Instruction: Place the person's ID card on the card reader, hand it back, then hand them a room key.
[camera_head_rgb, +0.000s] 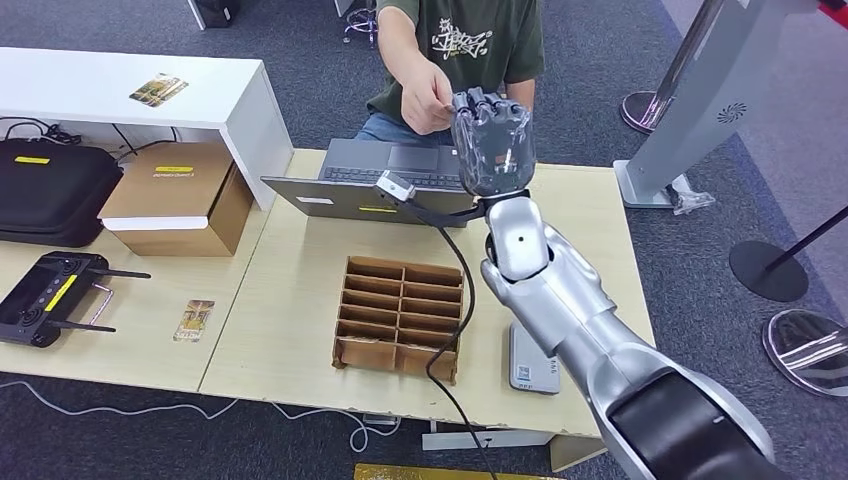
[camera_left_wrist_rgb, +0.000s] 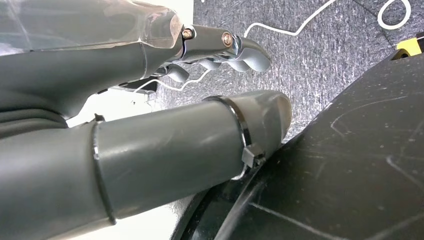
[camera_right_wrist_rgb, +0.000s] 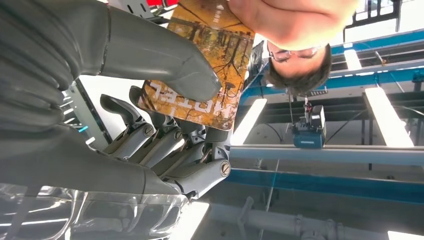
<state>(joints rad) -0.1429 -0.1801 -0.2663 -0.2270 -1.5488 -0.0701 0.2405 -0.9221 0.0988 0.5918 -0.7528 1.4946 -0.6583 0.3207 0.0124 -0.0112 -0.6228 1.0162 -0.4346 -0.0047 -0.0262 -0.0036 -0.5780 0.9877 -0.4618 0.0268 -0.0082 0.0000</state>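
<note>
Lying near the left edge of the tabletop (camera_head_rgb: 300, 300), a black controller (camera_head_rgb: 50, 297) has a small card (camera_head_rgb: 193, 319) just beside it. A brown cardboard box (camera_head_rgb: 180, 195) stands behind them at the far edge. The left hand (camera_left_wrist_rgb: 150, 140) is seen in its wrist view with thumb and fingers apart and nothing between them. A cardboard divider tray (camera_head_rgb: 400, 315) sits at the middle of the tabletop, near its front edge, and an open laptop (camera_head_rgb: 385, 175) is at the far edge behind it. The grey card reader (camera_head_rgb: 530, 365) lies close to the front right corner. The right hand (camera_head_rgb: 492, 140) is raised above the far edge, and it pinches the room key (camera_right_wrist_rgb: 200, 65), an orange card, between thumb and fingers. The person's hand (camera_head_rgb: 425, 98) grips the other end of the same key.
</note>
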